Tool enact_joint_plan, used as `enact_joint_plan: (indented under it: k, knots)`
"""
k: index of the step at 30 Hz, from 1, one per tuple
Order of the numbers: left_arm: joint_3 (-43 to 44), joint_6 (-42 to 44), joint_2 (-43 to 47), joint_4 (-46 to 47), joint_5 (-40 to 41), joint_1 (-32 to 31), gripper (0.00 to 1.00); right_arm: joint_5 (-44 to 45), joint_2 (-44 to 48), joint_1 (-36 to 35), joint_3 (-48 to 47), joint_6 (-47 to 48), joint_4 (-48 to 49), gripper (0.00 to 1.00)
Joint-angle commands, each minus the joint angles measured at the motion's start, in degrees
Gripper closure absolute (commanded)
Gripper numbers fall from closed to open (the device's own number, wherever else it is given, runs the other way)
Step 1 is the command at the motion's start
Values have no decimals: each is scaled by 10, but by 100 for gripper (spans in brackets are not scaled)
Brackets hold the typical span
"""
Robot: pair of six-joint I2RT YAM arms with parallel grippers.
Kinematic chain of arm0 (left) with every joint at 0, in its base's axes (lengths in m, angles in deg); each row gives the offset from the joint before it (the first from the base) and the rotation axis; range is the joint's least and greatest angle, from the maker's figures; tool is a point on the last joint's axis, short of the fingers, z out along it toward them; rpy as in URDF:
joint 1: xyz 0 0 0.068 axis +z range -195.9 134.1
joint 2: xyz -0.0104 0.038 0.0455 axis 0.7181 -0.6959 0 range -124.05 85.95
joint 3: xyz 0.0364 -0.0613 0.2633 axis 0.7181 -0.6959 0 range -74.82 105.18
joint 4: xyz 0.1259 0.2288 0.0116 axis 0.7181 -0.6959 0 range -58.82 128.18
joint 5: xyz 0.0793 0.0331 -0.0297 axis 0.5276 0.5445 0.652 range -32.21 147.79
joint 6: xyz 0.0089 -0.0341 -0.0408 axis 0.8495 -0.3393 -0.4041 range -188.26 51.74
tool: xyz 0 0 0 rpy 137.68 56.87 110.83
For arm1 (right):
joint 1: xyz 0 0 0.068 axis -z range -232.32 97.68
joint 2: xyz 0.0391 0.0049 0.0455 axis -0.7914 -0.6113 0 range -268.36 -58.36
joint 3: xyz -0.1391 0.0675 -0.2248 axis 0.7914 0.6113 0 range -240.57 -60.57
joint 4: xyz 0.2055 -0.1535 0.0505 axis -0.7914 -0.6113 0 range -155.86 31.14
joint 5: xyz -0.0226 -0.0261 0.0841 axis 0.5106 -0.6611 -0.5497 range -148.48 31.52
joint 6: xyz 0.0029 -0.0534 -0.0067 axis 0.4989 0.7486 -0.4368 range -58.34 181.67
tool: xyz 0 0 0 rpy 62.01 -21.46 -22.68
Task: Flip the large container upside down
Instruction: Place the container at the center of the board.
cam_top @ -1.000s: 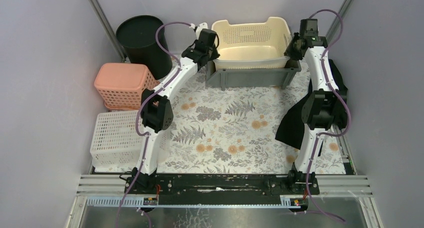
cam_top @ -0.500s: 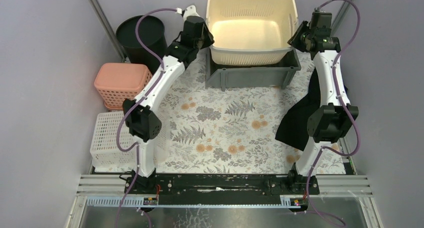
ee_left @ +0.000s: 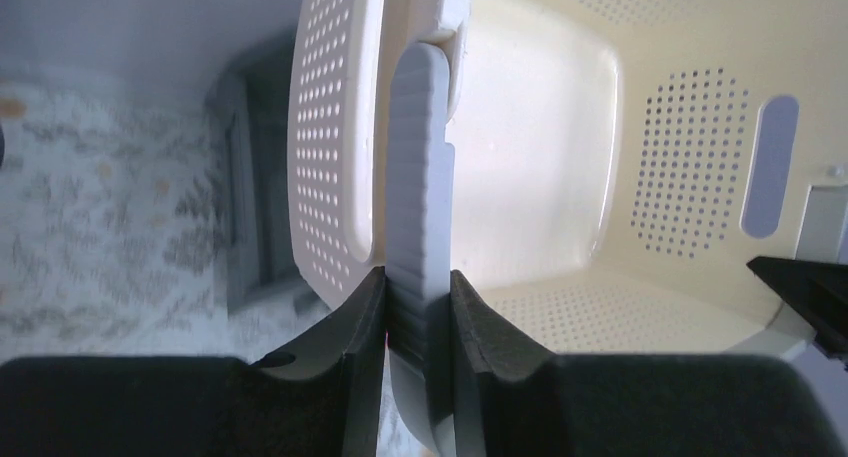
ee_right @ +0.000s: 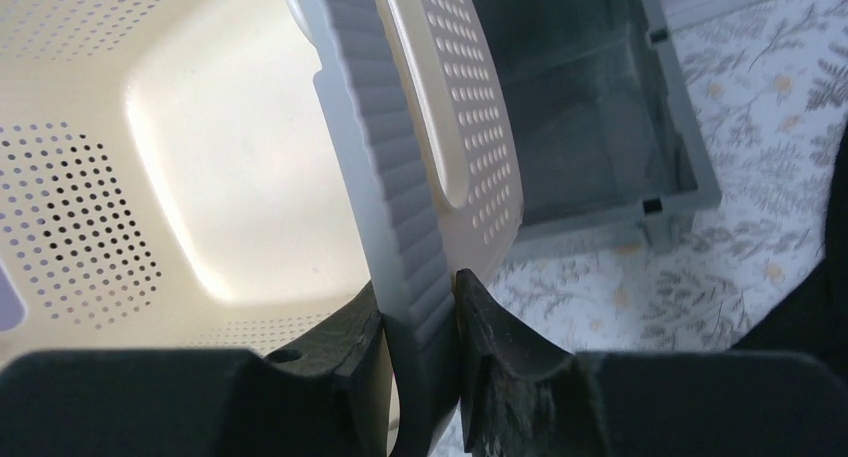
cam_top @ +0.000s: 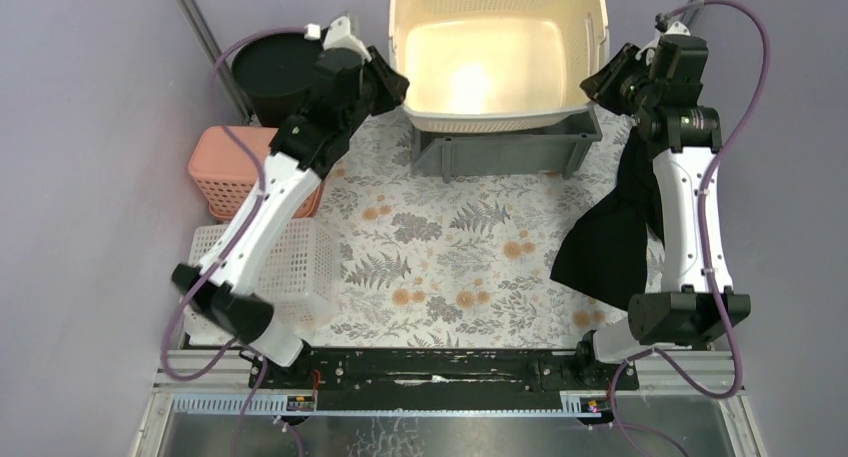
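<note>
Both grippers are clenched on the task's object. The left gripper [ee_left: 418, 287] is pinched across the ribbed left edge of the large cream perforated plastic container [cam_top: 497, 52], and the right gripper [ee_right: 415, 297] is pinched across the opposite edge. Two facing grips are probably chosen so that the load is shared and the container can be swung over about the line between them. It is held aloft at the far end of the floral-printed tablecloth [cam_top: 450, 247], over the grey rectangular plastic bin [cam_top: 505, 155], with its mouth turned upward, so the flip is not yet made.

One cream container and one grey bin are counted. Three other vessels are seen at the left:
- one white lattice basket [cam_top: 245, 277]
- one salmon lattice basket [cam_top: 235, 167]
- one black round bucket [cam_top: 265, 72]

One black cloth [cam_top: 605, 242] is draped at the right.
</note>
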Motion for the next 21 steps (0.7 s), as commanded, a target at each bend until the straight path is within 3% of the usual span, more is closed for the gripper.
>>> enact_joint_plan:
  k: [1,9,21]
  knots:
    - [-111,-31,130,21,-35,-22,89,-93,105,-5,48,-8,39,100]
    - [-317,-79,343,-23,-54,-45,89,-160,249,-6,198,-21,3,100]
    - [-524,-120,486,-60,-80,-55,90,-173,411,-12,459,-12,-21,100]
